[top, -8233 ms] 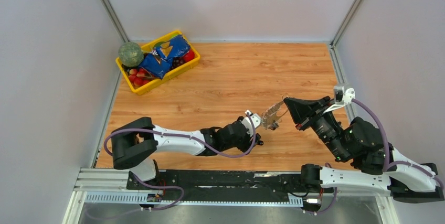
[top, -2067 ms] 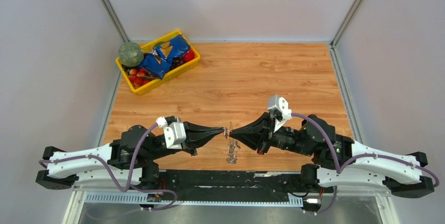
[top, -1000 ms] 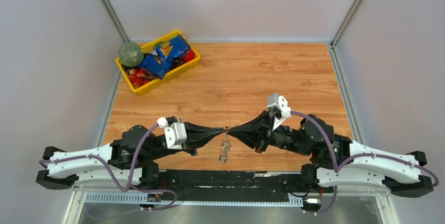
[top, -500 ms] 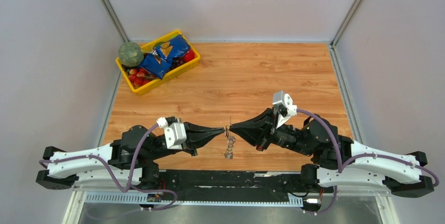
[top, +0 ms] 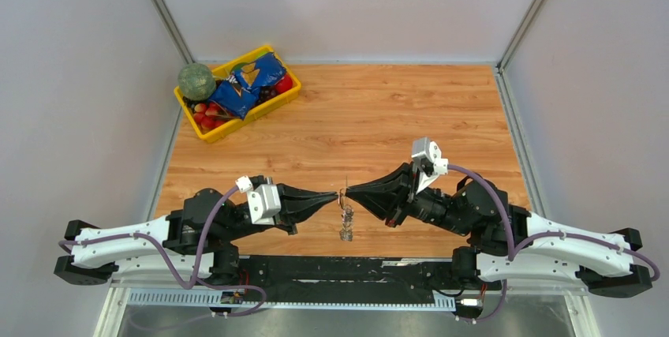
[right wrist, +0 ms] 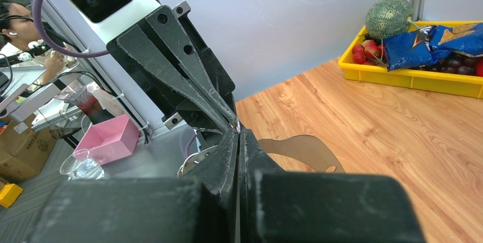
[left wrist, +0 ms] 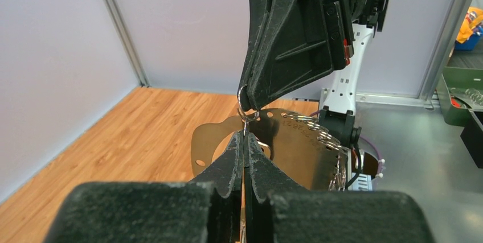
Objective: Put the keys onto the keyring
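Keyring (top: 343, 194) and its bunch sit in mid-air above the middle of the bench's (top: 379, 116) near edge, pinched where the two arms meet tip to tip. The left pincer (top: 334, 195) is closed flat on the thin wire of the loop; its wrist view shows both fingers (left wrist: 233, 152) pressed together with the wire rising out between them. The right pincer (top: 351, 192) comes in from the opposite side, also closed with no gap at its tips. It touches the same bit of wire, but whether it nips the wire itself or one small key cannot be told.

Gripping from both sides likely steadies the loop, so that one arm can work at it while the other braces it. Lifted clear of the wood, the strung keys (top: 345, 226) dangle freely below the tips. In the left wrist view they form a grey fringe along a flat tan piece (left wrist: 285, 152) hanging with them.

A yellow tray (top: 207, 133) holding a green melon (top: 196, 81), blue snack bags (top: 246, 84) and red fruit stands at the far-left corner, well apart. Nothing on the bench blocks either arm. The real crowding, I judge, is the two fingertips hiding the wire between them.
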Motion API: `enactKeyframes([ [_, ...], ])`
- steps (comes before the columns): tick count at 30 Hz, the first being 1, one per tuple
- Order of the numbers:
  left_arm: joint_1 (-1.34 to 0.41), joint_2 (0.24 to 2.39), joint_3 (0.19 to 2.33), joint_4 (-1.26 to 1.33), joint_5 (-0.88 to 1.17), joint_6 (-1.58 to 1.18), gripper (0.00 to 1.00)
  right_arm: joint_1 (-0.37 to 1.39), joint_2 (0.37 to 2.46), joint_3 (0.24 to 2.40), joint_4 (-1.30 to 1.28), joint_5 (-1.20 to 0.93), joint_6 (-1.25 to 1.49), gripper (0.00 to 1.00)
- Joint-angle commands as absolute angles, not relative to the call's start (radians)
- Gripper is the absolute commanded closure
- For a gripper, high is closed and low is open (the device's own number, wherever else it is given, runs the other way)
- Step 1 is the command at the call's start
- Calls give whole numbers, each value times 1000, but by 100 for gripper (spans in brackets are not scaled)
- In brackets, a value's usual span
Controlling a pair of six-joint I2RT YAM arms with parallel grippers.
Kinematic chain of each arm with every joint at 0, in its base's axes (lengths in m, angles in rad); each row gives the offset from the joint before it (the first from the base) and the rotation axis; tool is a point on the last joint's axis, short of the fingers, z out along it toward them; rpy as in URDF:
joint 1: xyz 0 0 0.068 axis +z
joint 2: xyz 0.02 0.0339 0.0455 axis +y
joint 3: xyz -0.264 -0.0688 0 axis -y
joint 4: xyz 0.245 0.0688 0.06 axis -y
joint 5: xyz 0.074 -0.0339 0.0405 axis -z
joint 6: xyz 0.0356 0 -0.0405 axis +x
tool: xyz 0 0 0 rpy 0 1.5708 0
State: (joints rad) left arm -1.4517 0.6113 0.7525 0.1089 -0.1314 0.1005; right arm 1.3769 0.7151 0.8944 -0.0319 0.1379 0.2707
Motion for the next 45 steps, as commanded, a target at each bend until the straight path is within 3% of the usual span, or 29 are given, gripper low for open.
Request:
enactKeyframes([
  [1,-1456,608,745,133,-114,109,100,1375,677,870,109,170,305,100],
  [16,-1455,614,733,149,-129,115,96,1374,682,706,455,194,306,100],
  [21,-1455,612,727,161,-134,116,84,1374,702,688,520,192,301,100],
  [30,-1455,599,745,151,-138,95,52,1374,723,680,568,151,279,100],
  [36,-1456,555,758,144,-166,82,44,1375,699,686,527,106,260,100],
  [45,-1456,546,790,155,-131,42,41,1374,650,683,491,37,222,100],
])
